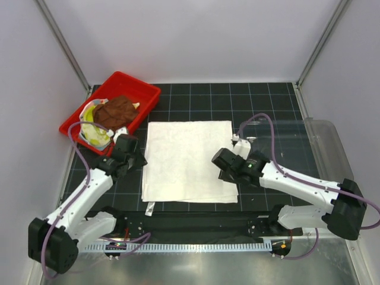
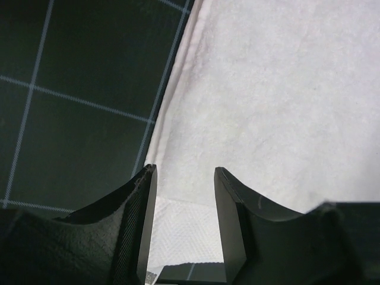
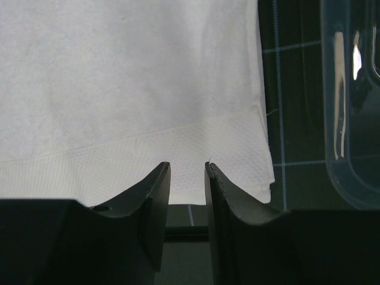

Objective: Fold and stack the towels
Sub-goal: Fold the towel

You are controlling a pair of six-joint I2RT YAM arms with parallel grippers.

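A large white towel (image 1: 190, 160) lies spread flat on the dark gridded mat. A brown towel (image 1: 116, 111) and a yellow-green towel (image 1: 95, 129) sit bunched in the red tray (image 1: 139, 89). My left gripper (image 1: 139, 159) is at the white towel's left edge. In the left wrist view it (image 2: 184, 172) stands open above the white towel (image 2: 279, 101), nothing between its fingers. My right gripper (image 1: 224, 172) is at the towel's right side. In the right wrist view it (image 3: 187, 166) is open by a narrow gap above the hem of the towel (image 3: 119, 83), near its right corner.
The red tray stands at the far left of the mat. A clear plastic bin (image 1: 323, 148) lies along the right side, its rim (image 3: 350, 119) close to the towel's right edge. White walls enclose the table.
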